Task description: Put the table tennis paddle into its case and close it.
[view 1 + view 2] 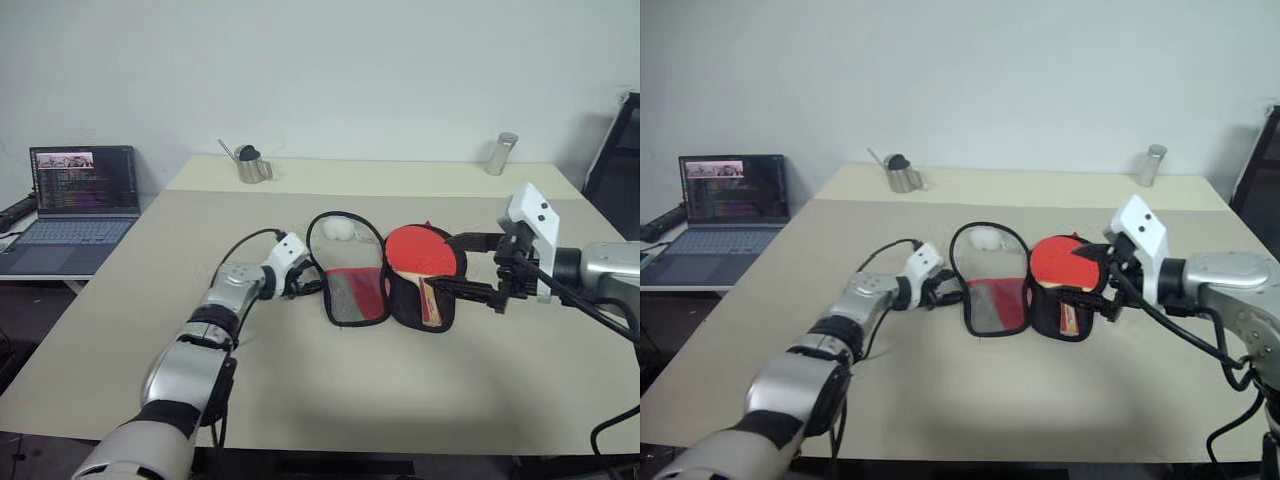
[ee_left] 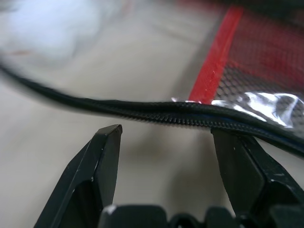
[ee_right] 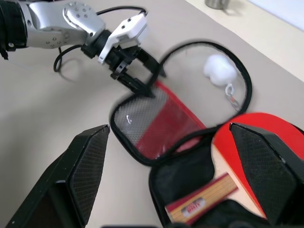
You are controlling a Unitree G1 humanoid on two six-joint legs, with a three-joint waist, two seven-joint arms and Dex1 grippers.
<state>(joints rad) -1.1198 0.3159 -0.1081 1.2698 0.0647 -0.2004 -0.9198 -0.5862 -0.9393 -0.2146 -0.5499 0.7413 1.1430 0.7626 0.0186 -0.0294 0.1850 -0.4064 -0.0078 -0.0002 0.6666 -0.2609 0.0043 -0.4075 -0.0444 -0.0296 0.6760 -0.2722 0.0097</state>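
Observation:
The case [image 1: 352, 288] lies unzipped and spread flat on the table, its red and mesh flap on the left and its black half on the right. The table tennis paddle [image 1: 421, 250] rests in the black half, red face up, with its wooden handle [image 3: 204, 199] pointing toward me. My left gripper [image 1: 310, 283] is open at the flap's left edge, and the zip edge [image 2: 156, 116] runs across just past its fingertips. My right gripper [image 1: 445, 263] hovers open over the paddle's right side, holding nothing. A small white ball-like thing [image 3: 219, 66] lies inside the flap's far rim.
An open laptop [image 1: 80, 200] stands on a side table at the left. A metal cup [image 1: 253, 165] and a metal cylinder [image 1: 503, 153] stand on the far table. A dark chair [image 1: 618, 150] is at the right edge.

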